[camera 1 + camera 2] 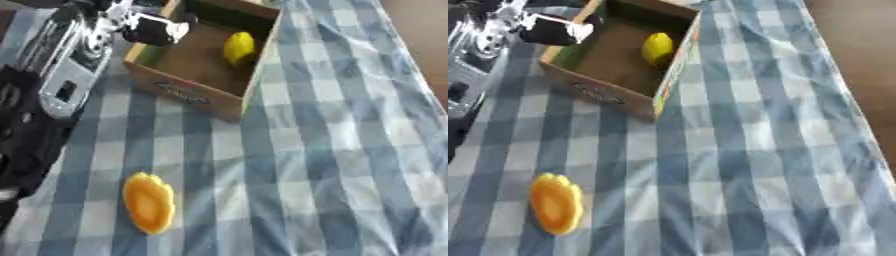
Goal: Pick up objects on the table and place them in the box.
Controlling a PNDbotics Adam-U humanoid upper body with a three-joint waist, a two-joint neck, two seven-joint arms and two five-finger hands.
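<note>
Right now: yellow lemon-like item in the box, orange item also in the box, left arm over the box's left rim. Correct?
One error: the orange item is not in the box; it lies on the checked cloth nearer the camera, as the left eye view shows. The yellow item is inside, with the left hand over the left rim.

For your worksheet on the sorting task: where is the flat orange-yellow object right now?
The flat orange-yellow object lies on the blue checked tablecloth, lower left in both views, outside and nearer than the brown cardboard box.

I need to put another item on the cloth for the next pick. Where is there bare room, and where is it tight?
Free: the checked cloth right of the box, and the stretch between the box and the orange object. Crowded: the view's upper left, where the left hand hangs over the box's left rim. Inside the box, a yellow object lies near the right wall.
</note>
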